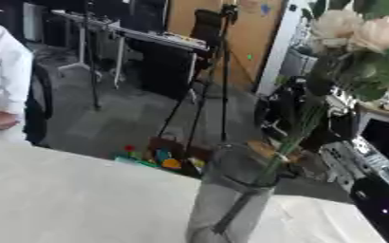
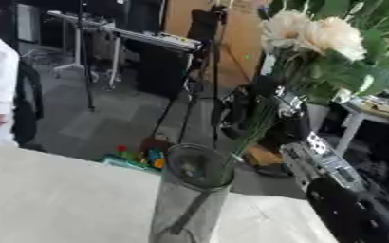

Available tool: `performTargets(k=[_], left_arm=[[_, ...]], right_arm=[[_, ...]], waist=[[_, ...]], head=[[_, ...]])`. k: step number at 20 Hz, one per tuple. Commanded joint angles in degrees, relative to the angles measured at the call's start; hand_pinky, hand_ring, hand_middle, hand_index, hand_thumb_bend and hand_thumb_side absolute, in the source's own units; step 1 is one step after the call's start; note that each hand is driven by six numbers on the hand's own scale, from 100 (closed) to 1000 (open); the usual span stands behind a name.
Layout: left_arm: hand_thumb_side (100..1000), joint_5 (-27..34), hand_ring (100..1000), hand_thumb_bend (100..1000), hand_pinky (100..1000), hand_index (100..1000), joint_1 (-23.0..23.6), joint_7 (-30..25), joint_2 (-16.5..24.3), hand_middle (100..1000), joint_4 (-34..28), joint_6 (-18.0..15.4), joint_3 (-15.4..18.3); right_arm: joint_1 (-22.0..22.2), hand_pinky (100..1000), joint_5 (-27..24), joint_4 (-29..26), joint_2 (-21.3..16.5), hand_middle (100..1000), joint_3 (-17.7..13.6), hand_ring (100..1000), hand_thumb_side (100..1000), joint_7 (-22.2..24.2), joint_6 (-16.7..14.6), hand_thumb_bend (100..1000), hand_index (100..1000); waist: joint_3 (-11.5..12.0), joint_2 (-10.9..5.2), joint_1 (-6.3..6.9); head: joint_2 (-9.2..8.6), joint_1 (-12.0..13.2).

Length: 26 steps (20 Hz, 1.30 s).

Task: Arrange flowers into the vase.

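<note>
A clear glass vase [image 2: 189, 194] stands on the white table [image 1: 73, 194] near its far edge. A bunch of pale cream flowers [image 2: 310, 31] with green leaves leans up and to the right out of the vase. Its green stems [image 1: 285, 152] run down through the rim, and their ends reach the vase's lower part. My right hand [image 2: 260, 107], black and blurred, is closed round the stems a little above the rim, below the blooms. Its forearm [image 2: 330, 163] comes in from the lower right. The left hand does not show.
The table's far edge runs diagonally just behind the vase. Beyond it on the floor are colourful toys [image 1: 161, 159] and a black tripod [image 1: 210, 80]. Desks with equipment stand further back and at the right.
</note>
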Motion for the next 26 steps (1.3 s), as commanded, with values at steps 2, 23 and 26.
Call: performTargets(k=[2, 23, 26], left_arm=[[999, -0.06, 663, 324, 709, 928, -0.86, 0.03, 0.18, 871, -0.98, 0.04, 0.39], [997, 0.14, 663, 328, 708, 927, -0.65, 0.0, -0.19, 871, -0.98, 0.29, 0.55], [994, 0.19, 663, 333, 707, 926, -0.62, 0.03, -0.26, 870, -0.98, 0.29, 0.6]], right_arm=[[-0.8, 100, 0.93, -1.42, -2.6, 378, -0.48, 603, 860, 10.86, -12.54, 169, 533], [-0.84, 203, 2.68, -1.39, -2.48, 464, 0.0, 712, 871, 10.86, -16.91, 171, 619], [-0.91, 256, 5.04, -1.27, -2.54, 494, 0.18, 742, 892, 10.86, -17.9, 192, 670]], waist=[[-0.12, -1.16, 0.6], [-0.43, -1.31, 0.6], [-0.67, -1.57, 0.6]], head=[[-0.88, -0.24], [-0.91, -0.39], [-0.93, -0.49]])
